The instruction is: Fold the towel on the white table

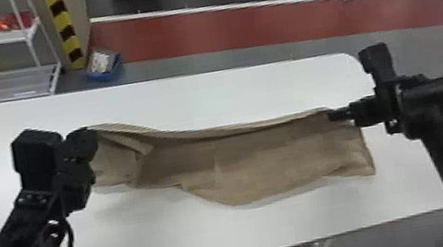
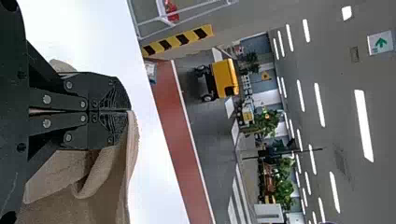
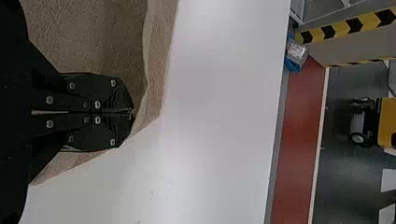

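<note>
Grasping the towel [image 1: 257, 162] with left pincer [image 2: 129, 111] at ten o'clock, right pincer [image 3: 132, 112] toward two, probably to keep tension even for folding.

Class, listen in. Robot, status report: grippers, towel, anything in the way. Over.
Left gripper, right gripper: both shut on towel, at opposite ends. Towel lengthwise over white table, rumpled. Possible snag: turned flap near left end.

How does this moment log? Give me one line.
towel: long strip across white table; left gripper: shut on its left end; right gripper: shut on its right end
</note>
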`<state>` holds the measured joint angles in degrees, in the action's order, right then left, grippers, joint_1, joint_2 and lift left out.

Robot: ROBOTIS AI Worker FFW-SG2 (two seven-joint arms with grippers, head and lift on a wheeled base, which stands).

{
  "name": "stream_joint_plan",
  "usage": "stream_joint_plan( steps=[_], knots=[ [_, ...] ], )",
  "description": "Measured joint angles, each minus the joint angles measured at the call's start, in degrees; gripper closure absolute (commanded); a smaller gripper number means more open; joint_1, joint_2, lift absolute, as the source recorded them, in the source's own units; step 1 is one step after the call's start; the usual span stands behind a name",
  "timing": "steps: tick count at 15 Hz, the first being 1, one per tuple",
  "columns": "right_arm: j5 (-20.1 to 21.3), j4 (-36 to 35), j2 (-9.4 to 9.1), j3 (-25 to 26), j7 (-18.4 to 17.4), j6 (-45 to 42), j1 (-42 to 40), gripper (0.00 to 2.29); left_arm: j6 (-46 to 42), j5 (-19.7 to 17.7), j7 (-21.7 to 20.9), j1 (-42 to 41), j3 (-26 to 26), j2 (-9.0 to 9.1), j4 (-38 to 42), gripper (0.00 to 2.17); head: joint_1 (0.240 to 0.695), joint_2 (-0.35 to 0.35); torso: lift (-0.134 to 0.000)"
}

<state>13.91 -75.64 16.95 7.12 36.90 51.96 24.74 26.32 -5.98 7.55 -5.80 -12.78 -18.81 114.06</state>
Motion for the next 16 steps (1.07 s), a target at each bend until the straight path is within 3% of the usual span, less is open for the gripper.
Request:
stream_joint_plan(
  steps=[2,4,9,10,11,12,13,14,16],
  knots=[
    [-2.2,-0.4,2.51,2.1,0.3,-0.5,-0.6,1.39,0.0,0.0,0.0,0.0,0.1,0.05,0.0,1.89,0.695,-0.203,-0.120],
    [-3.5,-0.7,3.81,3.1,0.3,-1.1,-1.3,1.39,0.3,0.2,0.1,-0.1,-0.2,0.42,0.0,1.88,0.695,-0.227,-0.120],
    [-4.8,-1.1,3.94,3.3,0.0,-2.6,-3.1,1.39,0.6,2.3,0.6,0.0,-3.2,0.86,0.0,1.87,0.695,-0.249,-0.120],
    [-4.9,-0.9,3.89,3.5,-0.4,-2.7,-3.2,1.39,0.6,2.5,0.6,-0.1,-3.3,0.81,0.0,1.79,0.695,-0.251,-0.120],
    [-4.9,-0.9,3.86,4.1,-0.7,-2.7,-3.4,1.39,0.7,2.6,0.9,-0.1,-3.3,0.71,0.0,1.53,0.695,-0.254,-0.120],
    [-5.0,-0.9,3.83,5.1,-0.7,-2.5,-3.5,1.39,0.4,2.6,1.7,-0.1,-3.2,0.60,0.0,1.08,0.695,-0.255,-0.120],
    [-5.1,-1.0,3.83,6.0,-0.7,-2.1,-3.7,1.39,0.2,2.6,2.3,-0.1,-3.1,0.56,0.0,0.46,0.695,-0.258,-0.120],
    [-5.2,-1.2,3.88,6.7,-0.7,-1.4,-3.7,1.40,0.0,2.7,2.3,-0.1,-3.1,0.54,-0.2,0.26,0.695,-0.260,-0.120],
    [-5.2,-1.5,4.14,8.0,-0.7,-0.4,-3.8,1.39,0.0,3.6,1.9,-0.1,-3.4,0.53,-0.7,0.16,0.695,-0.274,-0.120]
  ],
)
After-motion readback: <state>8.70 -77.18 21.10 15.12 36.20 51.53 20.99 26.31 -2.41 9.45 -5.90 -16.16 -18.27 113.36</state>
